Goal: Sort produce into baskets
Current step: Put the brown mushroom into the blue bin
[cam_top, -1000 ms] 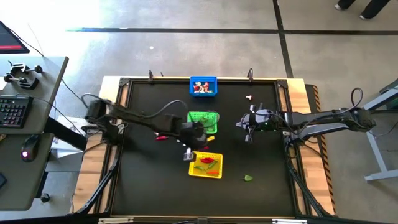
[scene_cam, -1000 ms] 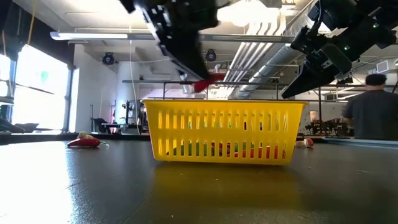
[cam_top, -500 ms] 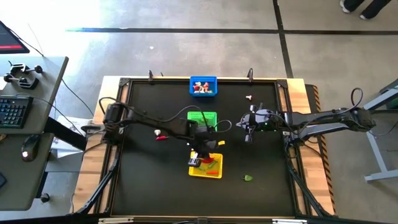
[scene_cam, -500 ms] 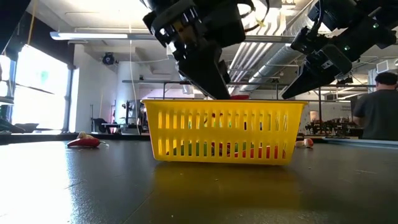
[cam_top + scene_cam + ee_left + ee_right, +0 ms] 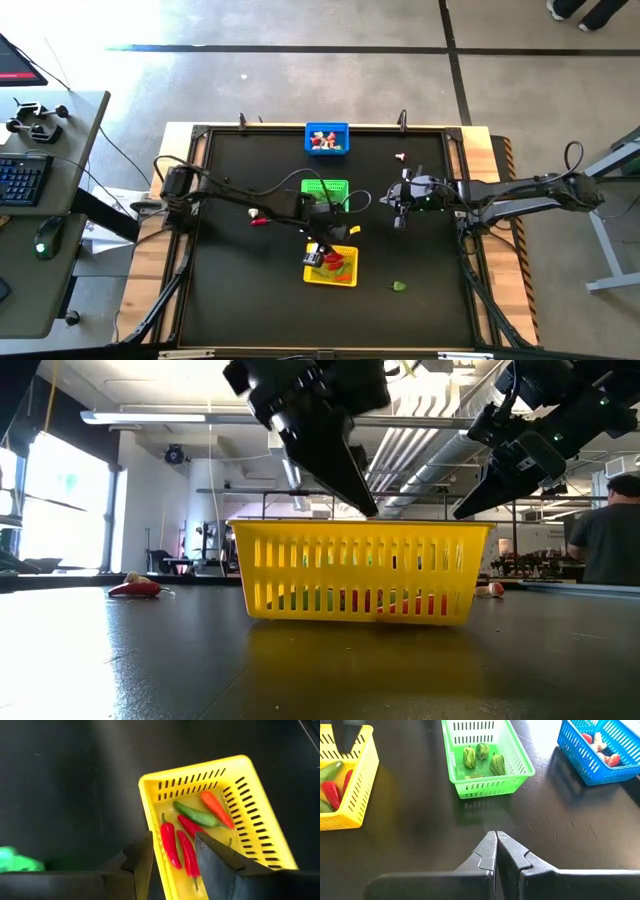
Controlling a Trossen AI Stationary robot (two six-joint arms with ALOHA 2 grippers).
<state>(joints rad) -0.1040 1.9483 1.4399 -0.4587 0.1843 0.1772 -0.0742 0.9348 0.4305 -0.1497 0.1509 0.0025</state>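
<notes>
Left gripper (image 5: 172, 857) over the yellow basket (image 5: 260, 840)
Its jaws are apart above red chillies (image 5: 170, 845). The right gripper (image 5: 496, 851) waits nearby, jaws together.

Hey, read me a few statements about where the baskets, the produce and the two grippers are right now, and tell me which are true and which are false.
1. The left gripper hangs over the yellow basket. True.
2. The left gripper's fingers clamp a red chilli. False: they are apart with nothing between them; the red chillies lie in the basket below.
3. The green basket holds green leafy bits. True.
4. The right gripper is wide open. False: its fingers are together.
5. The blue basket sits beside the yellow one. False: it stands at the far edge, beyond the green basket.
</notes>
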